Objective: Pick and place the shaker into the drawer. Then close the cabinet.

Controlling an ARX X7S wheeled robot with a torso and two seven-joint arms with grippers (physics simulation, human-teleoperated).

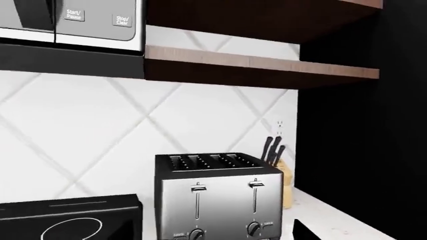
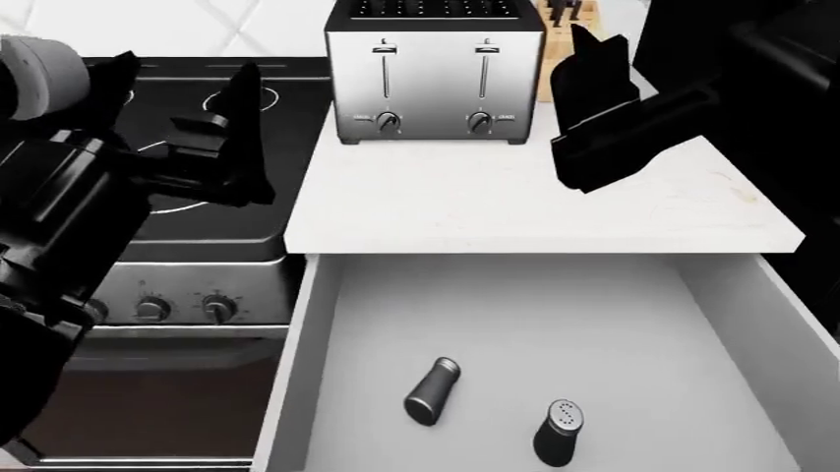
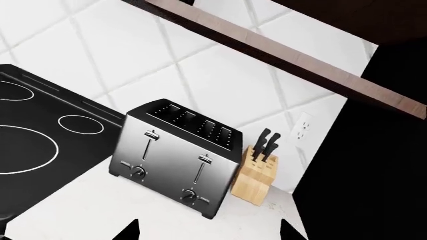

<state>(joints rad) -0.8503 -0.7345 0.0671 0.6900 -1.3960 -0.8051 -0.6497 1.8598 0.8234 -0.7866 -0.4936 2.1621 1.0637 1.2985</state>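
The drawer (image 2: 735,324) is pulled open below the counter, with a pale inside. The shaker (image 2: 558,433) stands upright in it near the front; it has a dark body and a grey top with dot holes. A second similar shaker (image 2: 432,390) lies on its side to its left. My left gripper (image 2: 184,98) is open and empty, raised over the stove. Both of its fingertips (image 1: 303,233) show in the left wrist view. My right gripper (image 2: 593,113) is open and empty above the counter's right part, with its fingertips (image 3: 130,231) wide apart.
A silver four-slot toaster (image 2: 434,74) stands at the back of the white counter (image 2: 525,206), with a wooden knife block (image 2: 565,44) to its right. A black stove (image 2: 210,226) with knobs is to the left. A dark tall panel (image 2: 788,59) is to the right. Shelves (image 1: 260,65) and a microwave (image 1: 73,25) hang above.
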